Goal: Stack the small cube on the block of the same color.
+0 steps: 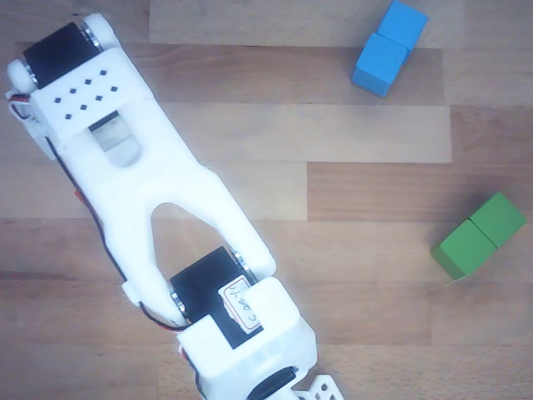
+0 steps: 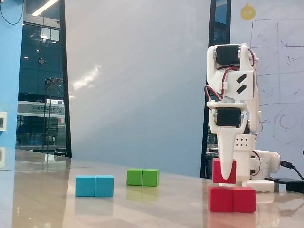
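In the fixed view, 3 oblong blocks lie on the table [image 2: 42,199]: one [image 2: 94,185] at left, another [image 2: 142,177] farther back toward the middle, and the block [image 2: 232,199] nearest, at right. The small cube [image 2: 224,171], held in the gripper [image 2: 226,174], hangs just above the block's left half.
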### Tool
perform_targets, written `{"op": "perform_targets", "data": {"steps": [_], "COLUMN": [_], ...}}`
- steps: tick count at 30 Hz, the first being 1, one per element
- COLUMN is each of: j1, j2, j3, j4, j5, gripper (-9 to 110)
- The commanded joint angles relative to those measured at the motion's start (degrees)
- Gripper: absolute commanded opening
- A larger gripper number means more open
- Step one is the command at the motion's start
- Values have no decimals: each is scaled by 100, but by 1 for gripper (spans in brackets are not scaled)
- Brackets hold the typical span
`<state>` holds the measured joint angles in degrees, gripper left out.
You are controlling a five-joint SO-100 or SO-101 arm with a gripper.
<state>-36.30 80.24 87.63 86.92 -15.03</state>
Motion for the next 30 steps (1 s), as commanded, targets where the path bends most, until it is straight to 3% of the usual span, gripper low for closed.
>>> {"op": "perform_targets", "data": {"steps": [1,11,19,30], "j1": [-26,-35,-35,62], "j2": [97,88,88,105], "j3": [-571,-563,-554,-554], "j4": [-18,-9,-9,-18], "j5": [44,44,53,44], "gripper": [8,8,19,19]}}
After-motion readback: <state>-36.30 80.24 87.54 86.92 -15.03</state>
